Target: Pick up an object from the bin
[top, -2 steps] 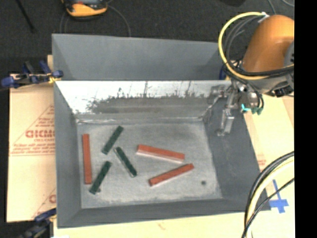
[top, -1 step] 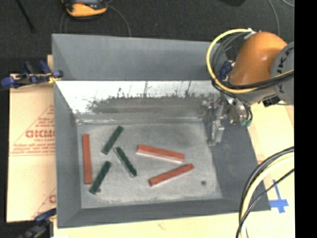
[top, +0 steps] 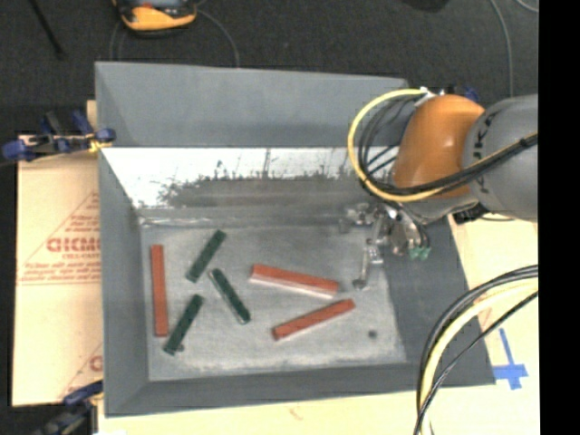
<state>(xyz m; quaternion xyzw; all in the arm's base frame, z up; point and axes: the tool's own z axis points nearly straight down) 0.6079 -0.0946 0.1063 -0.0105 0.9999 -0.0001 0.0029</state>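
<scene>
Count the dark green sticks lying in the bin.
3. Upper green stick left of centre; middle green stick just below and right of it; lower green stick near the front-left corner. None looks hidden.

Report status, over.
Tool over bin right side, by right end of pale red bar. Second red bar just below. Green bars well left.
</scene>
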